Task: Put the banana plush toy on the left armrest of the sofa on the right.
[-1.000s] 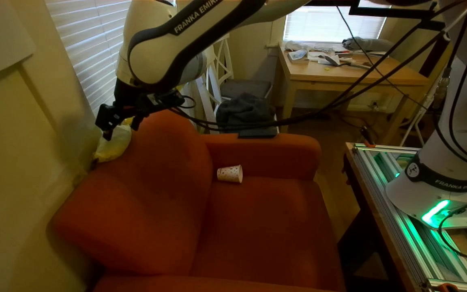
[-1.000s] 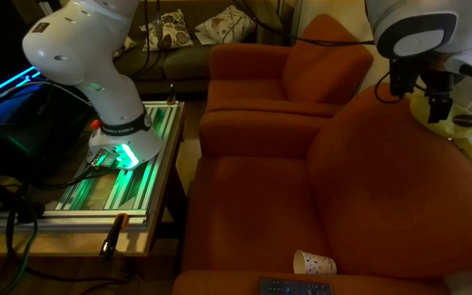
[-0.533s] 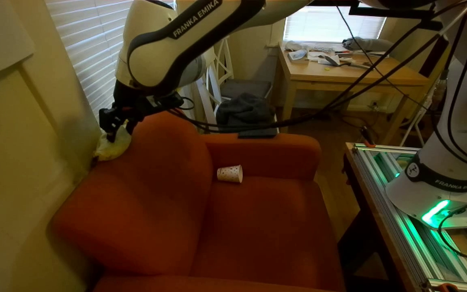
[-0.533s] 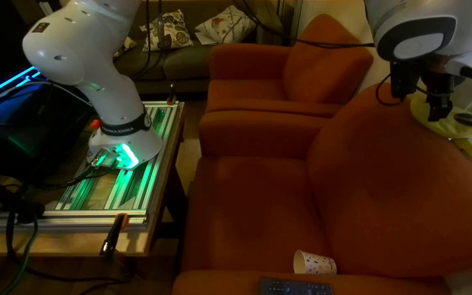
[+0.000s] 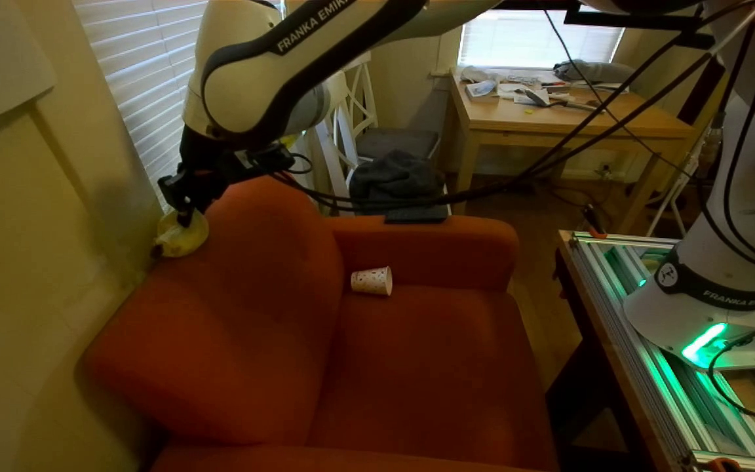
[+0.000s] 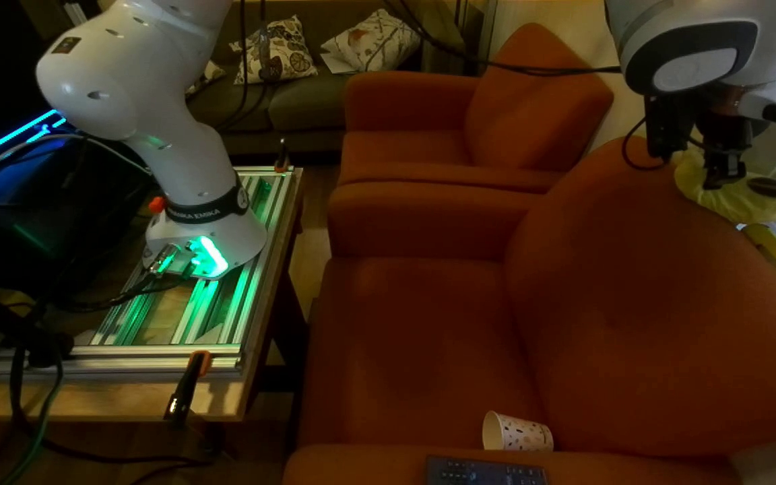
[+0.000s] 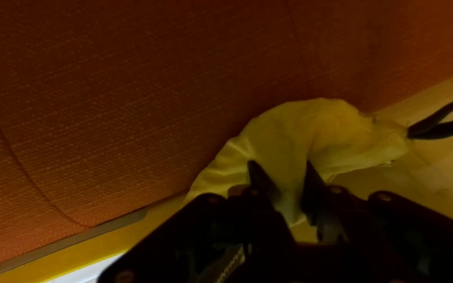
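The yellow banana plush toy (image 7: 321, 122) lies along the top of an orange sofa's backrest, by the wall, in both exterior views (image 5: 177, 242) (image 6: 765, 209). My gripper (image 7: 280, 173) reaches down onto its middle. Fabric bunches between the dark fingers (image 7: 313, 184), which are shut on it. A black loop hangs from one end of the toy. This sofa (image 6: 637, 283) has one armrest (image 6: 428, 215) beside a second orange sofa (image 6: 529, 128). Its opposite armrest (image 6: 354, 465) carries a remote.
A speckled paper cup (image 5: 369, 280) lies on the seat. The black remote (image 6: 486, 471) rests on the armrest near it. A wall (image 5: 17, 314) and window blinds (image 5: 141, 72) stand close behind the backrest. Cables (image 5: 482, 196) hang along the arm.
My gripper's fingers have come together on the banana plush toy, creasing its fabric. The gripper has stayed at about the same height, and the toy's outline has changed a little on the backrest.
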`<state>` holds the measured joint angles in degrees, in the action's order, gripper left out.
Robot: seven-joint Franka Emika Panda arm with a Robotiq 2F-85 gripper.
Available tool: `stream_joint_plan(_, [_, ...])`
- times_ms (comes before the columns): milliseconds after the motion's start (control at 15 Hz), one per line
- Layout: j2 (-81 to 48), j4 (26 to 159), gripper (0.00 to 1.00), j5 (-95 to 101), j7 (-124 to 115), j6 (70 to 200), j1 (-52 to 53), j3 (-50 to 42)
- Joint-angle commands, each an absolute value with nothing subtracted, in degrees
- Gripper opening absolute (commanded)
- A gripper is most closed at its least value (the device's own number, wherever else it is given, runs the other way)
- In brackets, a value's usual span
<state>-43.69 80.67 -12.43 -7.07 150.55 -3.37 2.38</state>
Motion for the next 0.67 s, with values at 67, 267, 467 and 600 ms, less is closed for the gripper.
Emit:
stream_joint_plan(67, [-42.2,79.4,0.04,-13.6,-3.5,140.7,-5.5,5.1])
stream_joint_plan(267, [-40.7,79.2,0.08,-14.1,-2.7,134.3,-5.9,5.6])
stream_joint_plan(467, [-38.8,79.4,0.07,-14.5,-2.6,127.7,-5.7,5.8])
stream_joint_plan(600, [-37.5,80.2,0.07,-14.3,-3.3,124.6,-5.0,5.5])
